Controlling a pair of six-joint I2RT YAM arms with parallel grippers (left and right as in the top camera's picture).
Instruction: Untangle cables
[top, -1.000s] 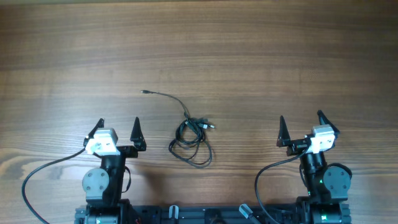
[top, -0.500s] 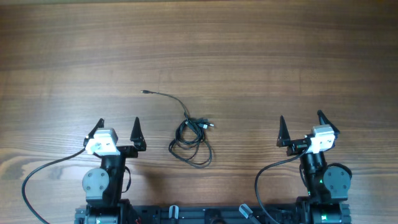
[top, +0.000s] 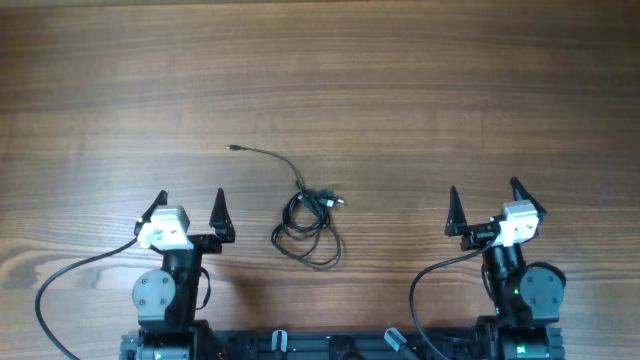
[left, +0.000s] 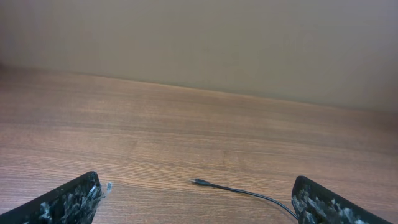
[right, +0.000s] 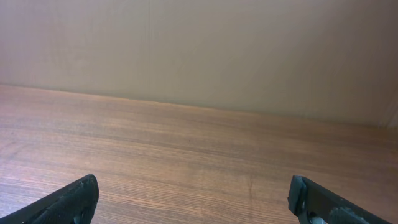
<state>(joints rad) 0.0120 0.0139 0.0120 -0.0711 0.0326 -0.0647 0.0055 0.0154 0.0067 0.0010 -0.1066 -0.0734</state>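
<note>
The cables (top: 305, 222) are thin black wires lying in a small tangle of loops on the wooden table, midway between the two arms. One strand runs up and left to a tiny plug (top: 232, 148); another short end with a plug (top: 338, 201) points right. My left gripper (top: 190, 205) is open and empty, left of the tangle. My right gripper (top: 484, 196) is open and empty, well to the right. In the left wrist view the strand with the plug (left: 198, 182) lies between the open fingers (left: 196, 202). The right wrist view shows only bare table between the open fingers (right: 193, 198).
The thicker black arm cables (top: 70, 275) curve by the arm bases at the front edge. A plain beige wall (right: 199, 50) stands beyond the table's far edge.
</note>
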